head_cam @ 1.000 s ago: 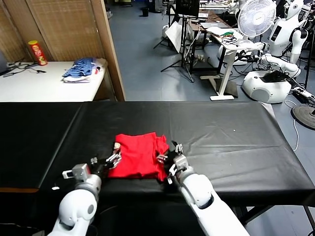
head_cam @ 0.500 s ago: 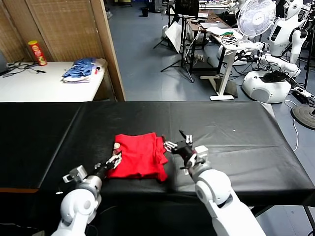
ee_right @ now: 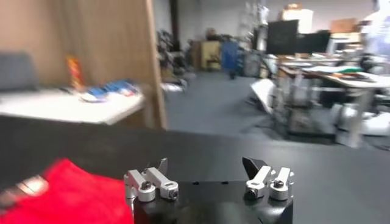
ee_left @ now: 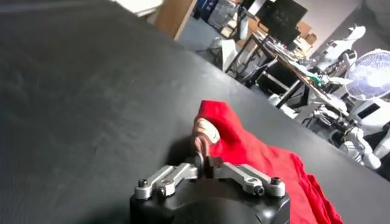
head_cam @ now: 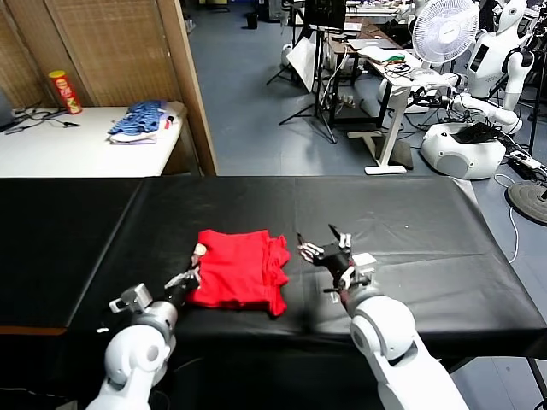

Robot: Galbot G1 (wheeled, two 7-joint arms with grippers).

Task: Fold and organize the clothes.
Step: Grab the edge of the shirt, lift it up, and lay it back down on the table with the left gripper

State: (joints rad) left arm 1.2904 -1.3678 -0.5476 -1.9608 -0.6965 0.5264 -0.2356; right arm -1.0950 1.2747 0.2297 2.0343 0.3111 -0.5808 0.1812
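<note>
The bright red cotton T-shirt (head_cam: 238, 270) lies folded into a small, rough rectangle on the black-covered desk (head_cam: 410, 231), near its front edge. The left end effector (head_cam: 185, 279) is at the shirt's left edge, its fingers closed together on the cloth close to the printed corner. The right end effector (head_cam: 335, 254) hangs just beside the shirt's right edge, fingers spread wide, holding nothing. I judge that the folding is almost finished and the left arm begins a last fold or a tidy-up. Next, it probably needs to lift this edge and carry it across without dragging the whole pile.
</note>
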